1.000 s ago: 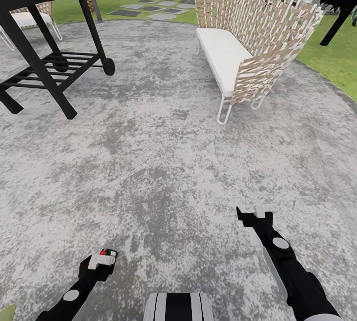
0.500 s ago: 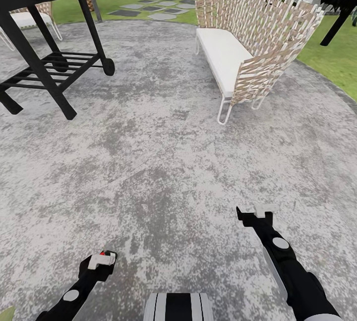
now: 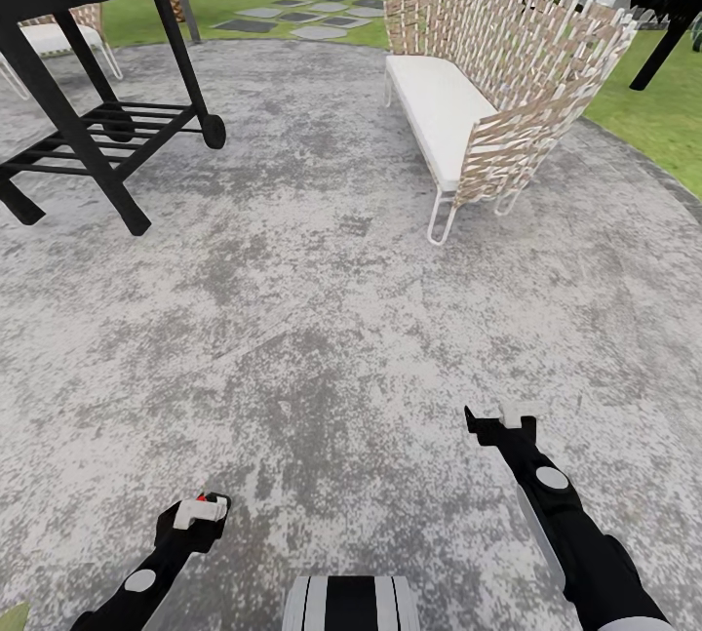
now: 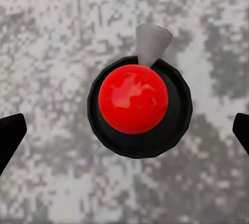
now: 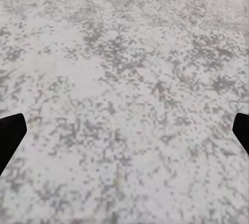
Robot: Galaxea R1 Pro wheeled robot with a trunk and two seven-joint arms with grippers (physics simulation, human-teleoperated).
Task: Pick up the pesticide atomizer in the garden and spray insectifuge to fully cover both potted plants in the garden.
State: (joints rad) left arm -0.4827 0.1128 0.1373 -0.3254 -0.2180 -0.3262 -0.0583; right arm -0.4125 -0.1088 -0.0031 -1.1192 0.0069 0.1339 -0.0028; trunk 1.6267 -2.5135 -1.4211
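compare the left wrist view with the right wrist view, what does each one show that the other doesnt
Left wrist view: a red ball-shaped cap in a black round body, with a grey nozzle sticking out, seen from above between the left gripper's finger tips. This looks like the atomizer.

Right wrist view: bare mottled grey patio, with nothing between the right gripper's finger tips.

Both: the same grey patio surface below, and black finger tips spread wide at the picture's edges.
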